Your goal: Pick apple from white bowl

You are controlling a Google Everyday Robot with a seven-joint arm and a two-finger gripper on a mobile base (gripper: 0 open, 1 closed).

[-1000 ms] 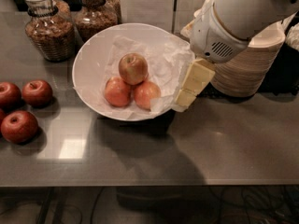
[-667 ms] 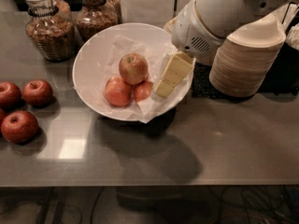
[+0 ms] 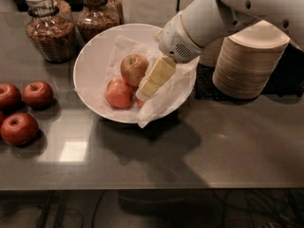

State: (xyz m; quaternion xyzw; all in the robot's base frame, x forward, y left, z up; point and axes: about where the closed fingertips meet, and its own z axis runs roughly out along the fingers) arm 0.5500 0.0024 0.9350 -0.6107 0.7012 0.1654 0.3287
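Note:
The white bowl (image 3: pixel 90 63), lined with crinkled white paper, stands on the dark counter left of centre. In it the red-brown apple (image 3: pixel 133 68) sits at the back. A paler orange-pink apple (image 3: pixel 118 93) lies in front of it, and a second pale one is mostly hidden behind the gripper. My gripper (image 3: pixel 148 87), cream-coloured on a white arm, reaches down into the bowl from the upper right. Its tip is just right of the red-brown apple and over the hidden pale apple. I cannot tell if it touches any fruit.
Two glass jars (image 3: pixel 50 30) (image 3: pixel 97 13) of brown contents stand behind the bowl. A stack of beige disposable bowls (image 3: pixel 249 61) stands at the right on a dark mat. Three dark red apples (image 3: pixel 38 94) (image 3: pixel 19 128) (image 3: pixel 7 95) lie at the left edge. The counter's front edge runs along the bottom.
The arm has swung left from the bowl's right rim into the bowl. The gripper now covers the right pale apple, next to the red-brown apple. The apples have not moved.

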